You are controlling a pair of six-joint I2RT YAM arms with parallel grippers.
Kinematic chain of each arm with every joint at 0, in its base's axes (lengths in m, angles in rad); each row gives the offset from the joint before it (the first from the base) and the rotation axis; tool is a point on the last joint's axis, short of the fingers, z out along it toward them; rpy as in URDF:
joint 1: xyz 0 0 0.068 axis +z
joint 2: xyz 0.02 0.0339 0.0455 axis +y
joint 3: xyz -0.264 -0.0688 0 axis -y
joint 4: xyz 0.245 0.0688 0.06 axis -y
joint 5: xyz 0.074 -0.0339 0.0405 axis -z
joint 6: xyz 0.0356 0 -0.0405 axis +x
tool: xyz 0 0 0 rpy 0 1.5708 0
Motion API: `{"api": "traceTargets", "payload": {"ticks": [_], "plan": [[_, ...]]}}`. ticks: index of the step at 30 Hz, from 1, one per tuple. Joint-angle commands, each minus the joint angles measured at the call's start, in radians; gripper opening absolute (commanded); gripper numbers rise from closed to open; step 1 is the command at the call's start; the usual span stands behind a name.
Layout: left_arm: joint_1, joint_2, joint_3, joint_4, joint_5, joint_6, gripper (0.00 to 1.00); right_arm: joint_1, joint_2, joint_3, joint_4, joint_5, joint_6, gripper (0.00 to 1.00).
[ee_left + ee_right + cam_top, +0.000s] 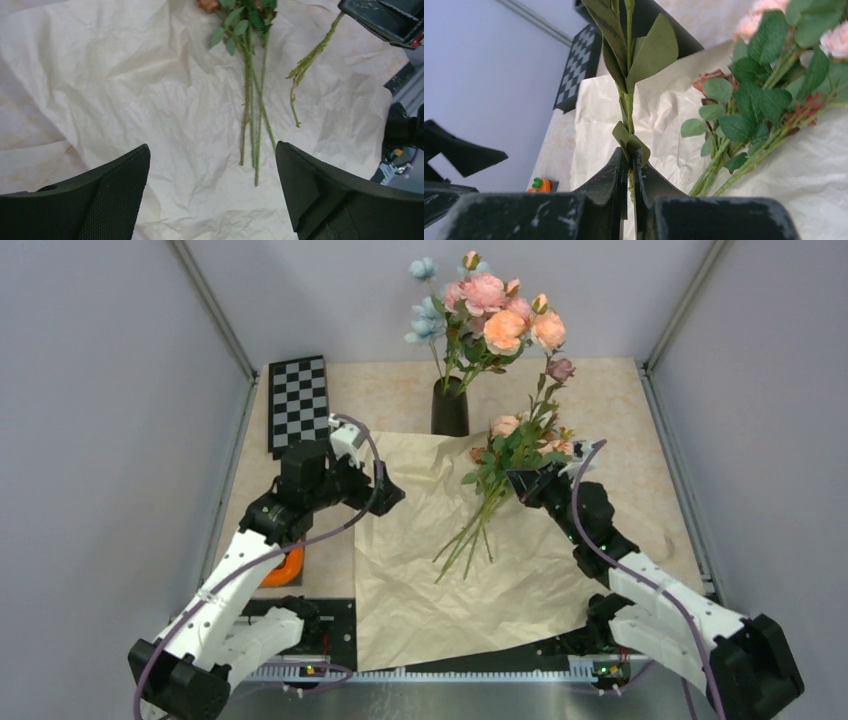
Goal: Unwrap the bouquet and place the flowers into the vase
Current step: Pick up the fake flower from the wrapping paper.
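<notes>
One green-leaved mauve rose stem pinched in right pincer, raised above crinkled cream paper sheet | left pincer spread, moving in | other roses lie on sheet | next: hand stem over to left pincer.

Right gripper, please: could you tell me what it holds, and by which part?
The right gripper pinches one rose stem partway along, at a leaf.

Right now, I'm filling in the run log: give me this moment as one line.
right gripper: shut on single stem | left gripper: open above paper | other flowers: lying on paper
</notes>
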State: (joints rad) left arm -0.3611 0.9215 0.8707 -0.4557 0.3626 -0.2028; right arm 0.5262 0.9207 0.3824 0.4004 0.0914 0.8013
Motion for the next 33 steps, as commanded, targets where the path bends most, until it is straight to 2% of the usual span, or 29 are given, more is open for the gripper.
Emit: {"api": "traceTargets", "payload": {"ticks": [1, 3, 5, 10, 13, 18, 24, 25, 29, 33], "plan": [[-0.132, -0.007, 0.024, 0.109, 0.007, 0.001, 0.99, 0.031, -0.133, -0.018, 0.081, -0.077, -0.159, 0.00], [-0.199, 0.015, 0.045, 0.135, -0.030, -0.019, 0.99, 0.061, -0.164, -0.009, 0.087, -0.108, -0.199, 0.00], [-0.230, 0.040, 0.054, 0.201, -0.006, -0.093, 0.99, 0.105, -0.175, 0.010, 0.079, -0.127, -0.233, 0.00], [-0.261, 0.077, 0.013, 0.533, 0.132, -0.307, 0.99, 0.264, -0.151, 0.053, 0.104, -0.118, -0.290, 0.00], [-0.275, 0.091, -0.006, 0.650, 0.150, -0.379, 0.99, 0.366, -0.096, 0.081, 0.153, -0.097, -0.306, 0.00], [-0.282, 0.116, 0.004, 0.615, 0.130, -0.386, 0.99, 0.447, 0.014, 0.139, 0.219, -0.100, -0.326, 0.00], [-0.283, 0.082, -0.031, 0.615, 0.131, -0.404, 0.97, 0.467, 0.100, 0.171, 0.290, -0.131, -0.313, 0.00], [-0.284, 0.081, -0.035, 0.614, 0.129, -0.406, 0.93, 0.470, 0.109, 0.176, 0.296, -0.137, -0.313, 0.00], [-0.284, 0.082, -0.039, 0.608, 0.133, -0.413, 0.66, 0.477, 0.130, 0.193, 0.295, -0.144, -0.315, 0.00], [-0.284, 0.084, -0.040, 0.615, 0.144, -0.420, 0.48, 0.479, 0.136, 0.197, 0.283, -0.140, -0.316, 0.00]]}}
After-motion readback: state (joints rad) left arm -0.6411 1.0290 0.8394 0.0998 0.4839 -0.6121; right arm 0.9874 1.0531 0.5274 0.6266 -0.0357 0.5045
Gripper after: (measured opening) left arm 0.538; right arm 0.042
